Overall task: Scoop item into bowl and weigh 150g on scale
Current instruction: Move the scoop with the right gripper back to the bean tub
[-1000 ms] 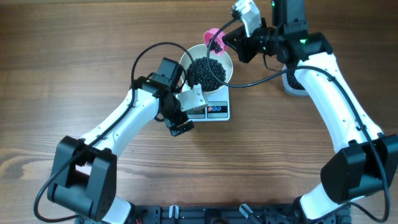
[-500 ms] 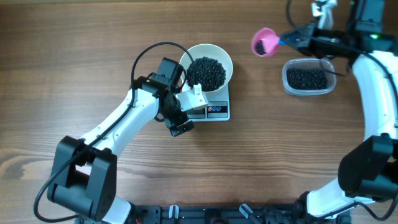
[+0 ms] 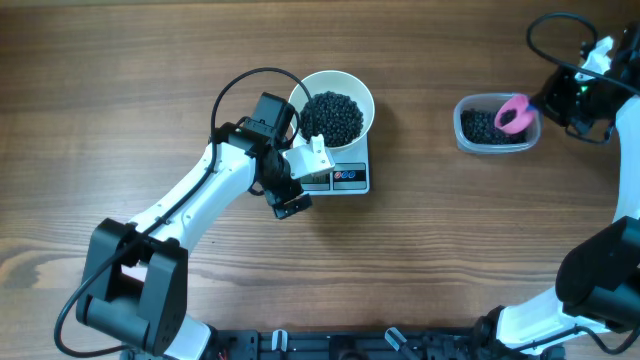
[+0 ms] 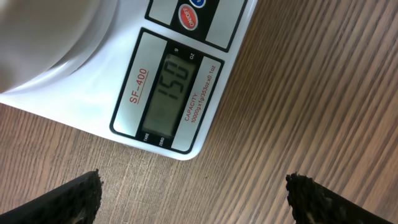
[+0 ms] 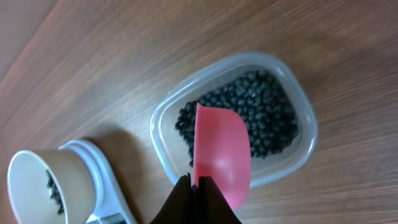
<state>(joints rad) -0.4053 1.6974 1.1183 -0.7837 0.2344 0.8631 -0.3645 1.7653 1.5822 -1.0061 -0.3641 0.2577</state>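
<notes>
My left claw (image 3: pixel 304 182): fingers wide apart, empty, just beside scale (image 4: pixel 177 87) front. Only this wrist view shows scale reading 150. Overhead shows bowl (image 3: pixel 310 88) on scale, item (image 3: pixel 333 116) heaped inside, just ahead of this claw. My right claw (image 5: pixel 196 186): clamped on pink scoop (image 5: pixel 222 152), tub (image 5: pixel 161 118) with more item under scoop.

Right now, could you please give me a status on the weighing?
Left gripper open beside scale, display reads 150. Right gripper shut on pink scoop over tub. Bowl of beans on scale. Nothing obstructing.
</notes>
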